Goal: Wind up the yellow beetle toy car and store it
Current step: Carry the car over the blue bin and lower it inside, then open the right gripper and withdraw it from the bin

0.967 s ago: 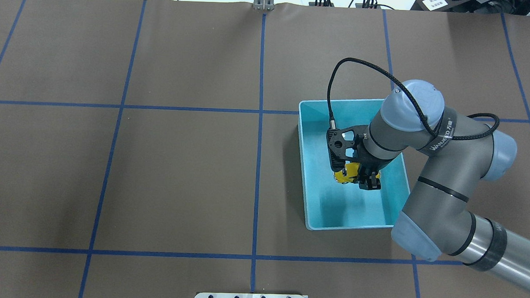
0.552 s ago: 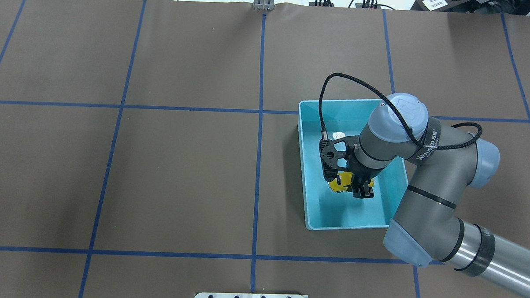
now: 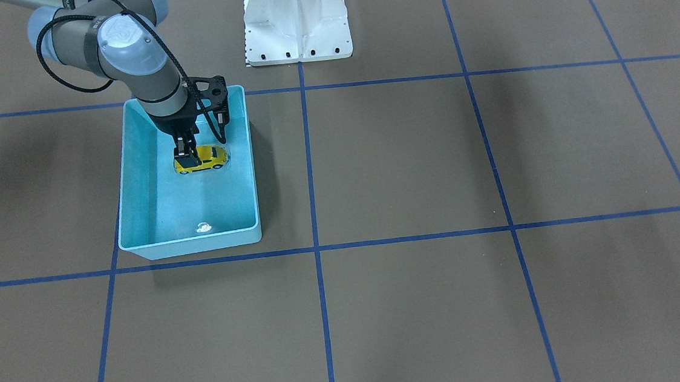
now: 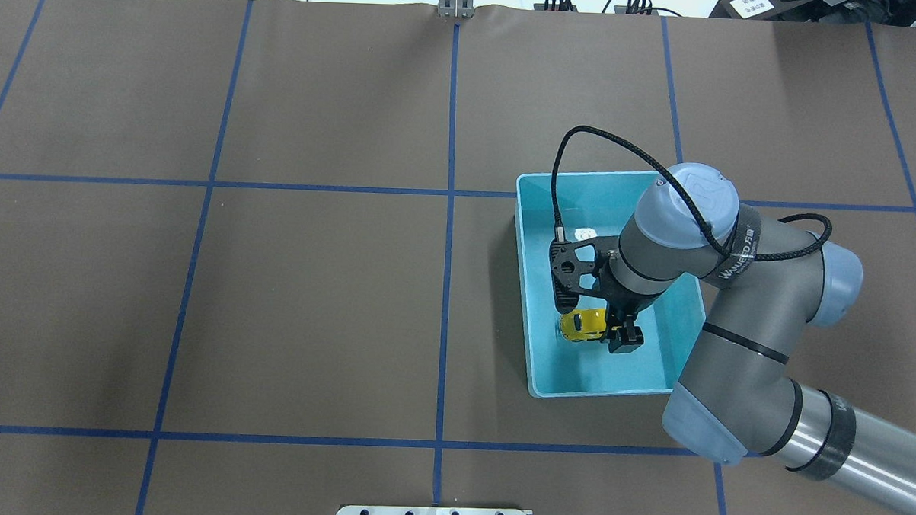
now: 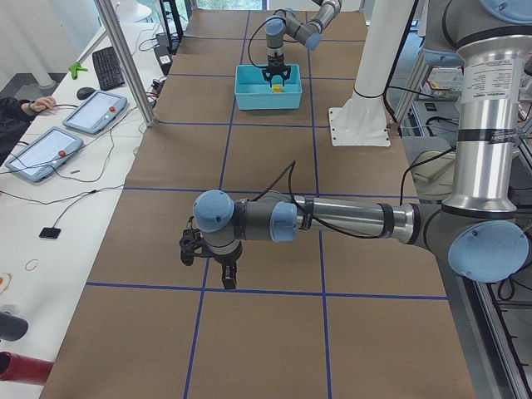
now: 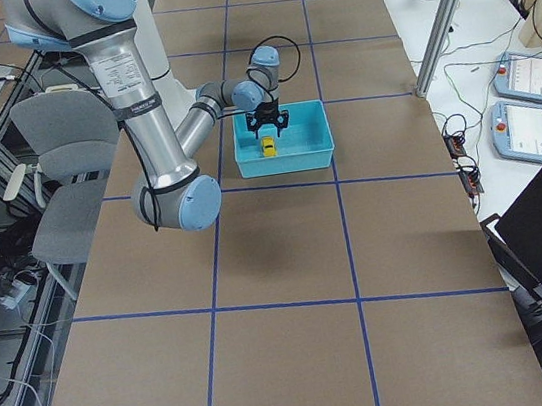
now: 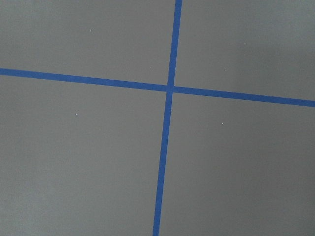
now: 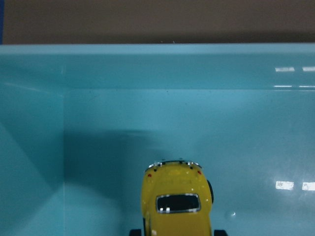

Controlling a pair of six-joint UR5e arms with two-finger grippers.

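Note:
The yellow beetle toy car [image 4: 581, 325] is low inside the blue bin [image 4: 517, 214], at its floor near the middle. My right gripper [image 4: 611, 335] reaches down into the bin and is opening at the car's one end. In the front-facing view the car [image 3: 210, 157] sticks out sideways from the gripper [image 3: 187, 160], inside the bin [image 3: 192, 245]. The right wrist view shows the car's rear [image 8: 178, 201] facing a bin wall [image 8: 157, 66]. My left gripper [image 5: 212, 264] hangs over bare table far from the bin; I cannot tell whether it is open or shut.
The robot's white base plate [image 3: 297, 30] stands next to the bin, at the table edge. Blue tape lines [image 7: 170, 88] cross the brown table cover. A small white mark [image 3: 203, 228] lies on the bin floor. Operators' tablets [image 5: 87, 112] sit on a side table.
My right gripper has moved left and down into the bin with the car, which now sits lower, near the bin floor.

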